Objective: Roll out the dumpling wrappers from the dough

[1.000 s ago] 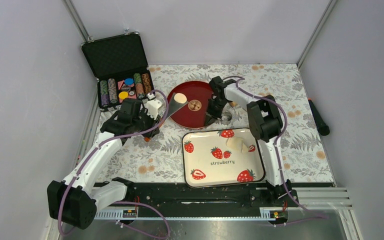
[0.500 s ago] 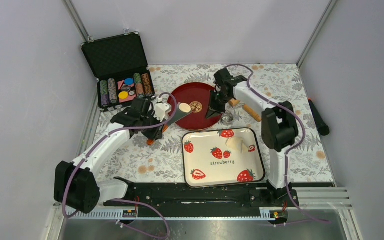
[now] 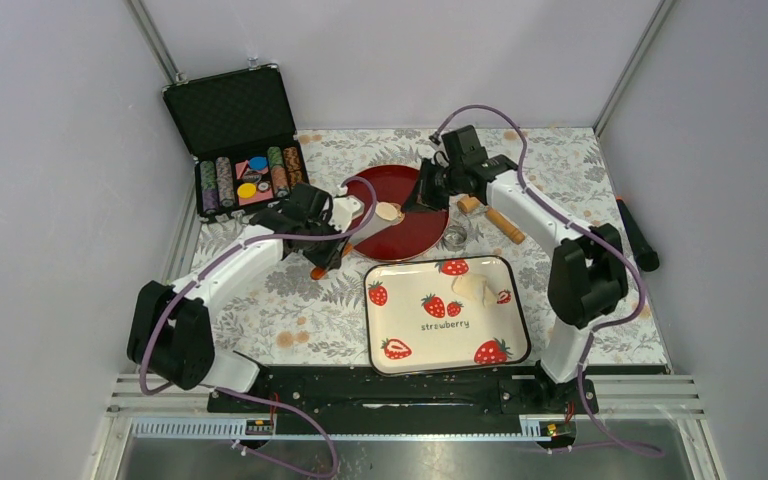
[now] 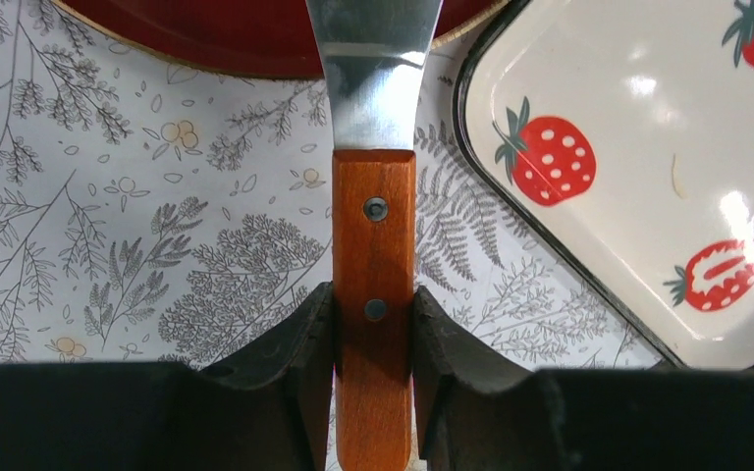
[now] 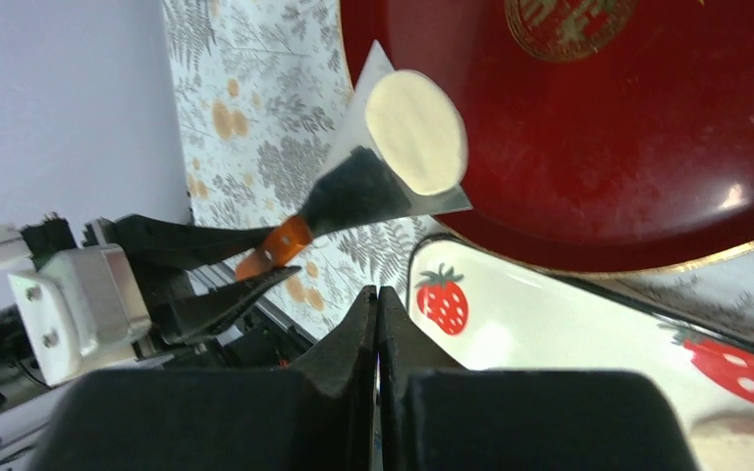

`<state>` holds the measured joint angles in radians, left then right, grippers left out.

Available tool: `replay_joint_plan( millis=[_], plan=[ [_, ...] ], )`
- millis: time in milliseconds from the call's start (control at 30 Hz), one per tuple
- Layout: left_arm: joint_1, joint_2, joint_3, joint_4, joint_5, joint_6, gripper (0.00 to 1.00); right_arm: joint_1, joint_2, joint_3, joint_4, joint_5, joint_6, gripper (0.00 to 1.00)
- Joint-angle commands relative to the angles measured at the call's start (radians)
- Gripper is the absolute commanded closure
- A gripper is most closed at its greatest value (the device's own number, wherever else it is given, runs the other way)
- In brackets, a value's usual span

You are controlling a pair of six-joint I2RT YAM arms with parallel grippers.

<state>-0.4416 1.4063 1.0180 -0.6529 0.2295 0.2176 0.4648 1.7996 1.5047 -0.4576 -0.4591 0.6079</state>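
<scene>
Floral tablecloth [image 3: 290, 300]: steel wooden-handled spatula [image 4: 373, 245] clamped by left gripper [image 4: 373, 314]; thin round pale-cream wrapper [image 5: 415, 130] to be slid level onto round red plate [image 5: 648, 147], upper centre; right gripper [image 5: 377, 314] closed, empty.

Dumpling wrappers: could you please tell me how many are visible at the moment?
1. The wrapper lies on the spatula that the left hand grips, over the red plate. The dough lump on the strawberry tray is uncut; the arms may hide others.

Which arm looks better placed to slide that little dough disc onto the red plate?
Left: the left pincer grips the spatula, which carries the wrapper over the edge of the red plate. The right pincer is shut and holds nothing.
</scene>
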Motion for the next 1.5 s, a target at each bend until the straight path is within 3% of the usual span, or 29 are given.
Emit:
replay_joint_plan(
  millis=[0,400,633,1067,1467],
  plan=[
    [-0.002,0.025,0.077,0.101,-0.031,-0.038,1.00,0.012,0.079,0.116,0.072,-0.054,0.049,1.00],
    [-0.003,0.138,0.161,0.123,-0.048,-0.050,1.00,0.094,0.404,0.550,-0.248,0.111,0.006,1.00],
    [-0.003,0.147,0.167,0.155,-0.041,-0.073,1.00,0.107,0.486,0.625,-0.343,0.247,-0.013,1.00],
    [-0.005,0.163,0.196,0.166,-0.011,-0.111,1.00,0.107,0.671,0.842,-0.495,0.296,-0.005,1.00],
    [-0.019,0.205,0.237,0.179,-0.012,-0.121,1.00,0.104,0.708,0.891,-0.532,0.339,0.005,1.00]
  ],
)
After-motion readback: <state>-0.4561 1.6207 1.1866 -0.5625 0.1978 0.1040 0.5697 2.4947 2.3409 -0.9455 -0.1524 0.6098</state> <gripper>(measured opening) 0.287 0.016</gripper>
